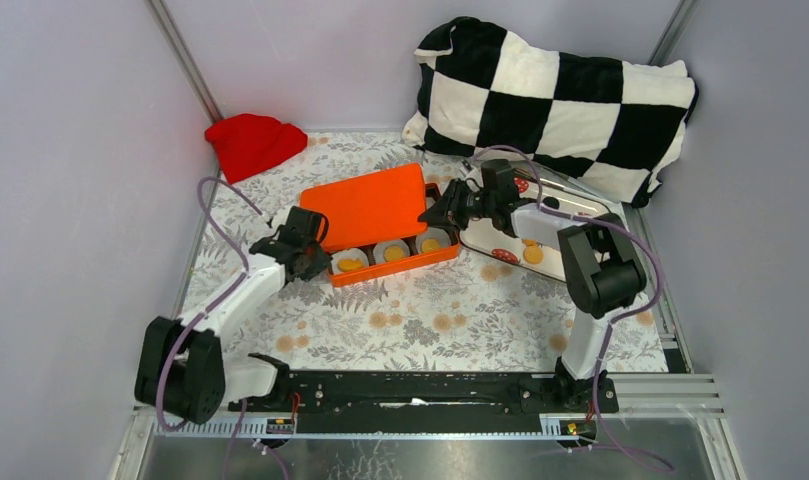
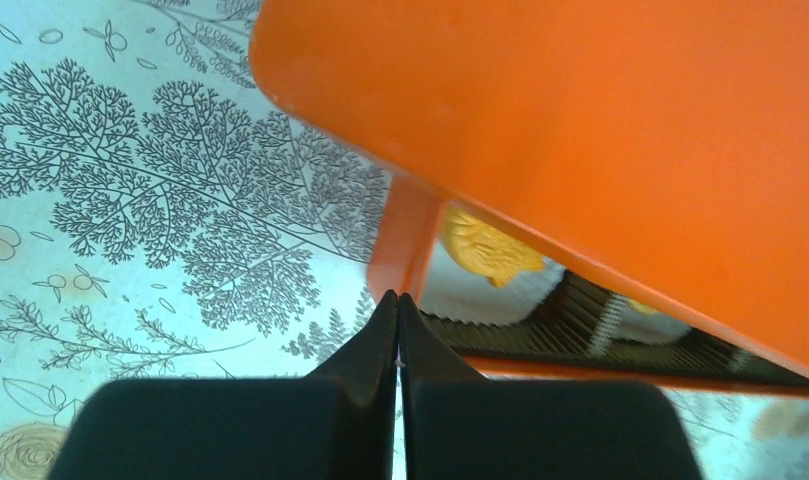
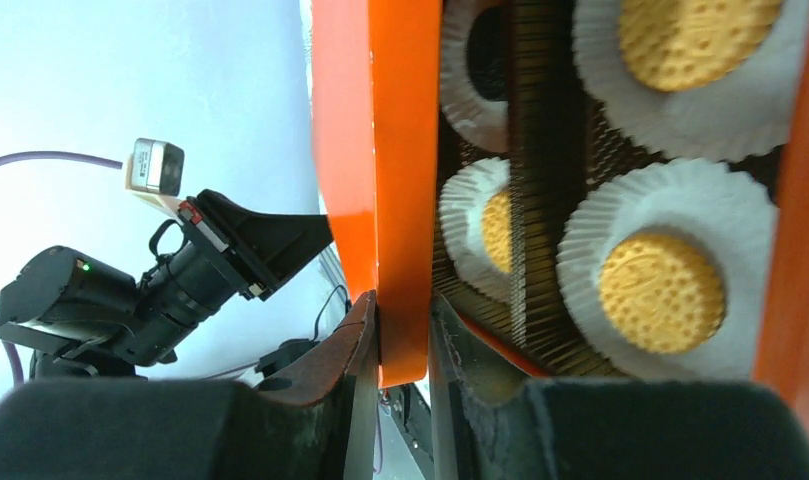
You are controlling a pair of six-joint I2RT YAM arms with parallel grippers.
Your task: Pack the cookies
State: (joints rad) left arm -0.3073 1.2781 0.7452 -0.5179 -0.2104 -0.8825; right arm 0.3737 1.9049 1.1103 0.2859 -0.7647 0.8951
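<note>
Tabletop (image 1: 430, 320): flat, covered in a pale cloth printed with branching leaves and small golden blooms.
Left tool (image 2: 398, 300): my two black wedge-shaped fingers are pressed flat together with nothing between them. The tips sit at the left corner of the box, just in front of the lid's edge.
Box (image 1: 390, 268): shallow rectangle of smooth orange plastic, lying in the middle of the frame. A dark ribbed liner (image 3: 528, 200) shows inside.
Cookies (image 3: 662, 292): mostly round golden discs with a fine stamped pattern. Three show in a row along the box's near side, and more lie on the tray.
Paper cups (image 3: 670, 200): white with fluted rims, one under each cookie in the box.
Lid (image 1: 365, 205): glossy orange slab with rounded corners, tilted over the back of the box.
Right tool (image 3: 400, 305): my fingers are closed to a narrow gap on the lid's thin right edge, one on each face.
Tray (image 1: 480, 240): pale and red-dotted, right of the box.
Hat (image 1: 253, 142): red knit, upper left.
Cushion (image 1: 560, 100): plush black-and-white checks, upper right.
</note>
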